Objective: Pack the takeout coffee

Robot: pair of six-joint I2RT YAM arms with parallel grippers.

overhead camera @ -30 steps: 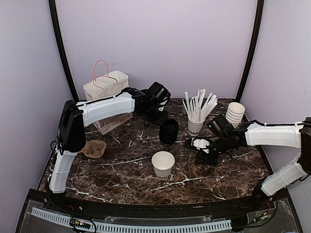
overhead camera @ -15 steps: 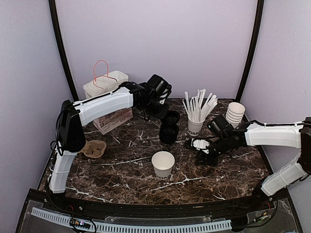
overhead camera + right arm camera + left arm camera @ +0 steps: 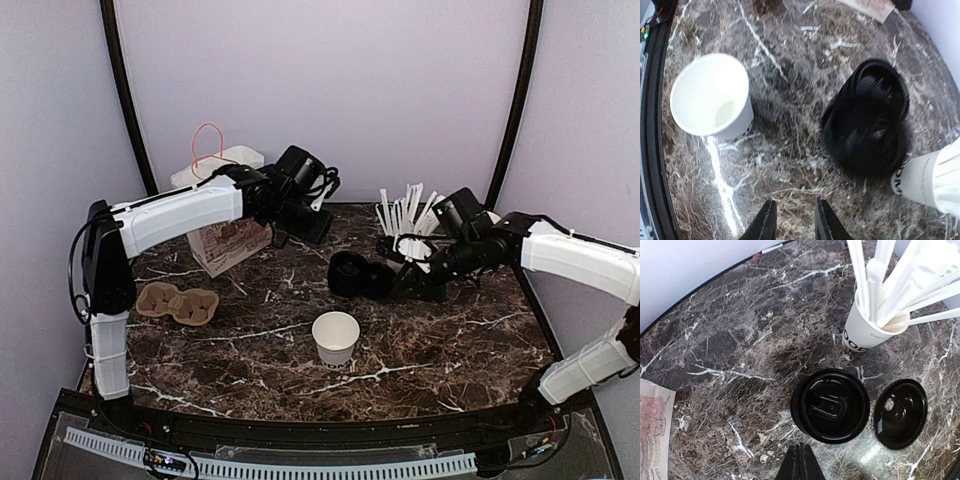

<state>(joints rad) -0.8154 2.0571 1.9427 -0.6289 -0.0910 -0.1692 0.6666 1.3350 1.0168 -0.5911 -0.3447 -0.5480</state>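
Top view: the coffee cup [image 3: 335, 337] stands lidless at lower centre, well apart from both arms. The right gripper [image 3: 408, 283] sits just right of the lid stack [image 3: 349, 274] and a loose lid [image 3: 379, 279]. It should pinch that single lid by its rim and leave the stack alone. It has swung up here from mid-right, while the left gripper [image 3: 312, 226] has pulled back toward the bag [image 3: 225, 235].

Left wrist view: its fingers [image 3: 800, 465] are pressed together at the bottom edge, empty.

Right wrist view: its fingers [image 3: 765, 225] stand apart at the bottom edge, holding nothing. The cup is at upper left.
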